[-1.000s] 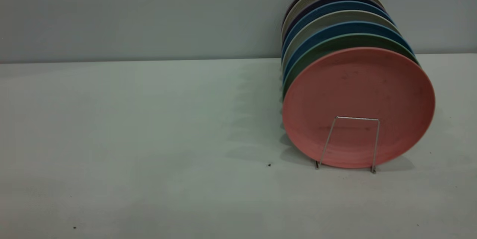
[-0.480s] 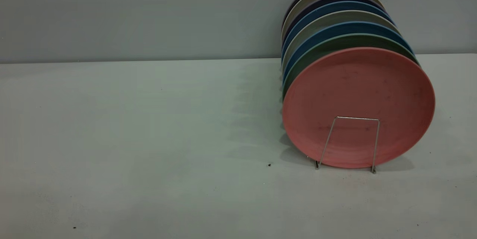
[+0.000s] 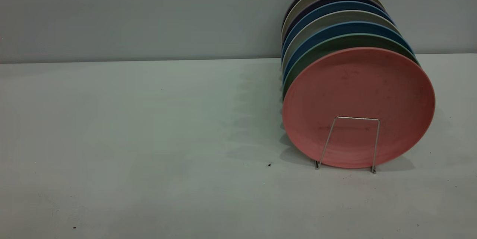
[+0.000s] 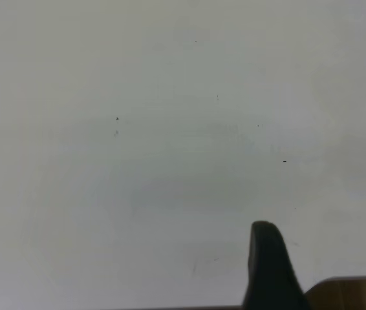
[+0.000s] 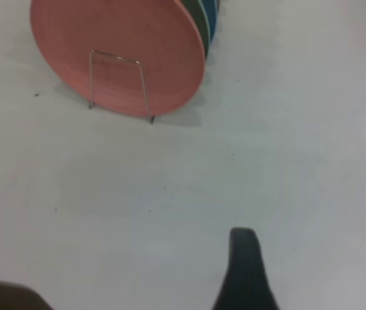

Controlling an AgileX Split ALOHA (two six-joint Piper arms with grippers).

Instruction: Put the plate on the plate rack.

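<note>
The salmon-pink plate (image 3: 357,90) stands on edge in the front slot of the plate rack (image 3: 354,118), behind its front wire loop. It leans against the row of plates behind it. The right wrist view shows the same plate (image 5: 150,39) and the rack's loop (image 5: 115,56) from some distance. My right gripper (image 5: 244,265) hangs over bare table, well apart from the plate and holding nothing. My left gripper (image 4: 266,258) is over bare table with nothing near it. Neither gripper shows in the exterior view.
Behind the pink plate stand a teal-green plate (image 3: 337,41) and several blue, beige and dark plates (image 3: 328,8), filling the rack back towards the wall. The white table (image 3: 149,138) stretches left of the rack, with small dark specks.
</note>
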